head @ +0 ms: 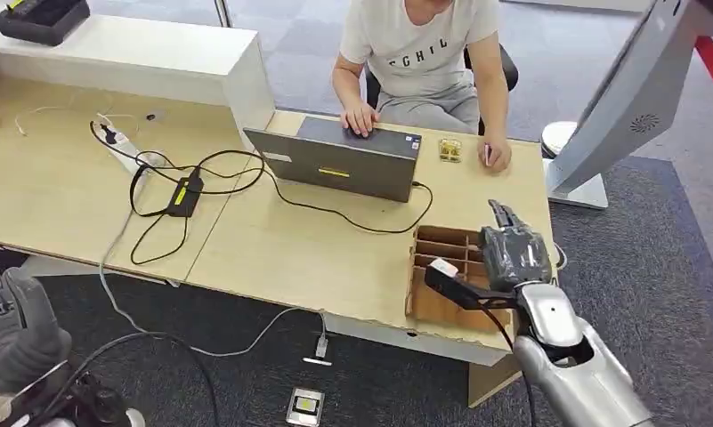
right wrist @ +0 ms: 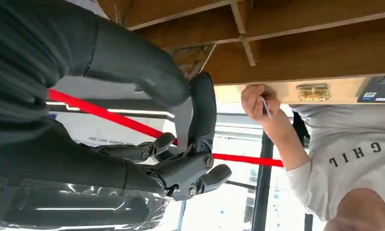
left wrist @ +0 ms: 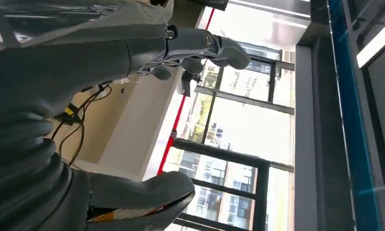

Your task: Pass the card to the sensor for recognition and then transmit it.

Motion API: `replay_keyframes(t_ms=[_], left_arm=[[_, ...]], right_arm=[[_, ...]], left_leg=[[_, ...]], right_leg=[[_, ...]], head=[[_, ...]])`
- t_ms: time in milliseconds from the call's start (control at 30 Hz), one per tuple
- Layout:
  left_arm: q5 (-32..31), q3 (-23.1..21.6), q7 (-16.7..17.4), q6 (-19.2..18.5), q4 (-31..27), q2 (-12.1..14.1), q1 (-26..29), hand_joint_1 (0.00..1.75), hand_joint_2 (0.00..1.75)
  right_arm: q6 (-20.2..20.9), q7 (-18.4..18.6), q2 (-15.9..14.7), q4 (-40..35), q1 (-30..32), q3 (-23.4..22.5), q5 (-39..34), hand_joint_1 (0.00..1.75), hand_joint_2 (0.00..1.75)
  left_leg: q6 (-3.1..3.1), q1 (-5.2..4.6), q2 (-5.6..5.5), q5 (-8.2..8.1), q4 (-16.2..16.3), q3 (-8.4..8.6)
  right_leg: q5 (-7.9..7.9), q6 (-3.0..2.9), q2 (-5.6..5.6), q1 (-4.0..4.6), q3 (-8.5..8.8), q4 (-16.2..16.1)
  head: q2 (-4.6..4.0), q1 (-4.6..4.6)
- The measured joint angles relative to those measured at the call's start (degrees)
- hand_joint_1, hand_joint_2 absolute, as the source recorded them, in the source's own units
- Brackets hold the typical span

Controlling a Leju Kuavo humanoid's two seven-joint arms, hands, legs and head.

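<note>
A seated person's hand (head: 495,153) rests on the far right of the wooden table (head: 272,258) and pinches a thin white card (head: 487,155); the right wrist view shows that card (right wrist: 266,107) too. My right hand (head: 513,249) hovers over a wooden compartment box (head: 441,267) at the table's near right, fingers apart and holding nothing (right wrist: 190,144). The card lies well beyond it. A small gold-coloured object (head: 449,149) sits beside the person's hand. My left hand (head: 14,320) is held high at the near left, off the table, empty with thumb and fingers apart (left wrist: 190,48).
A grey laptop (head: 344,160) stands mid-table in front of the person. A power strip (head: 125,151), an adapter (head: 185,196) and looping cables lie on the left. A white counter (head: 157,62) is behind. A small device (head: 305,406) lies on the floor.
</note>
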Motion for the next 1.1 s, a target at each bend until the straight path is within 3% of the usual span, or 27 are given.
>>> replay_keyframes(t_ms=[133,267,300,333,367,400,467,1100], left_arm=[[0.09,-0.04,0.02,0.0,0.22,0.0,-0.04,0.0,1.75],[0.44,-0.35,0.02,0.0,0.59,0.02,-0.21,0.0,1.75],[0.52,-0.5,0.0,0.0,0.7,0.04,-0.28,0.0,1.75],[0.66,-0.7,0.02,0.0,0.81,0.07,-0.35,0.0,1.75],[0.92,-0.92,0.02,0.0,0.98,0.11,-0.46,0.0,1.75],[1.03,-1.03,0.02,0.0,1.16,0.18,-0.59,0.0,1.75],[1.27,-1.31,0.0,0.0,1.49,0.26,-0.82,0.0,1.75],[2.84,-3.26,0.02,0.0,4.5,1.62,-3.24,0.0,1.75]], right_arm=[[-0.02,-0.07,0.15,0.0,0.34,0.15,-0.22,1.75,1.75],[-0.02,-0.02,0.17,0.0,0.62,0.39,-0.41,1.52,1.75],[-0.02,0.2,0.17,0.0,0.74,0.39,-0.46,1.15,1.75],[0.0,0.59,0.15,0.09,0.86,0.42,-0.52,0.68,1.75],[-0.04,1.07,0.09,0.18,1.0,0.39,-0.63,0.4,1.75],[-0.11,1.46,-0.06,0.26,1.15,0.39,-0.7,0.19,1.75],[-0.44,2.1,-0.39,0.55,1.47,0.35,-0.85,0.05,1.75],[-2.12,2.43,-2.27,1.4,3.54,-1.99,-4.22,0.0,1.75]], left_leg=[[0.0,0.0,0.0,0.0,0.0,0.0],[0.0,0.0,0.0,0.0,0.0,0.02],[0.0,0.0,0.0,0.0,0.0,0.02],[0.0,0.0,0.0,0.0,0.0,0.02],[0.0,0.0,0.0,0.0,0.0,0.02],[0.0,0.0,0.0,0.0,0.0,0.02],[0.0,0.0,0.0,0.0,0.0,0.01],[0.0,0.0,0.01,0.0,0.0,0.01]], right_leg=[[0.0,0.0,0.0,0.0,0.0,0.0],[0.0,0.0,0.0,0.0,-0.01,0.0],[0.0,0.0,0.0,0.0,-0.01,0.0],[0.0,0.0,0.0,0.0,-0.02,0.0],[0.0,0.0,0.0,0.0,-0.02,0.0],[0.0,0.0,0.0,0.0,-0.02,0.0],[0.0,0.0,0.0,0.0,-0.02,0.0],[0.0,0.0,0.02,0.0,-0.02,0.0]], head=[[0.0,0.0],[0.0,0.0],[0.0,0.0],[0.0,0.0],[0.0,0.0],[0.0,-0.02],[0.0,-0.02],[0.0,0.0]])
